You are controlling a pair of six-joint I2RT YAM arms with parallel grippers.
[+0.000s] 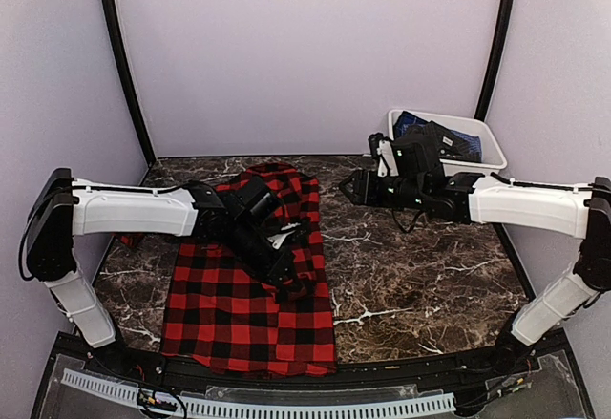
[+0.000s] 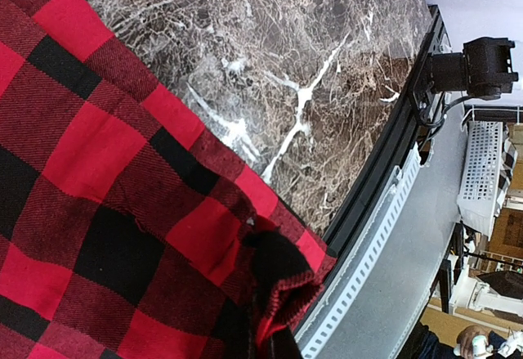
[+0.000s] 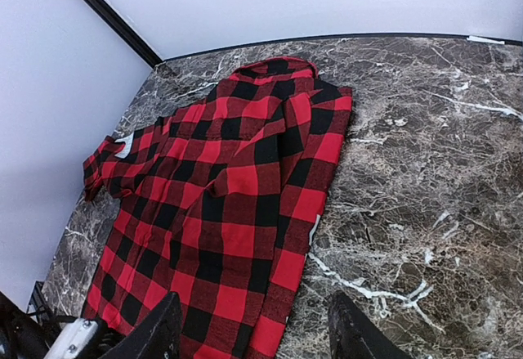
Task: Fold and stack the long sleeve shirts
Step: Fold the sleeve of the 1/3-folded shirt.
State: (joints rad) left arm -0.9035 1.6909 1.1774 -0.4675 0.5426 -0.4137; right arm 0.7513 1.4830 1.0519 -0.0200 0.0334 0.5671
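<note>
A red-and-black check flannel shirt lies spread on the marble table, left of centre, collar end toward the back. My left gripper is over the shirt's right side. In the left wrist view a fold of the shirt bunches up between the jaws at the bottom edge, where the left gripper is shut on it. My right gripper hovers open and empty to the right of the collar end. In the right wrist view its fingers stand wide apart over the shirt's right edge.
A white plastic tub holding dark blue cloth stands at the back right, behind the right arm. Bare marble table lies right of the shirt. The table's black front rail is close to the shirt's near hem.
</note>
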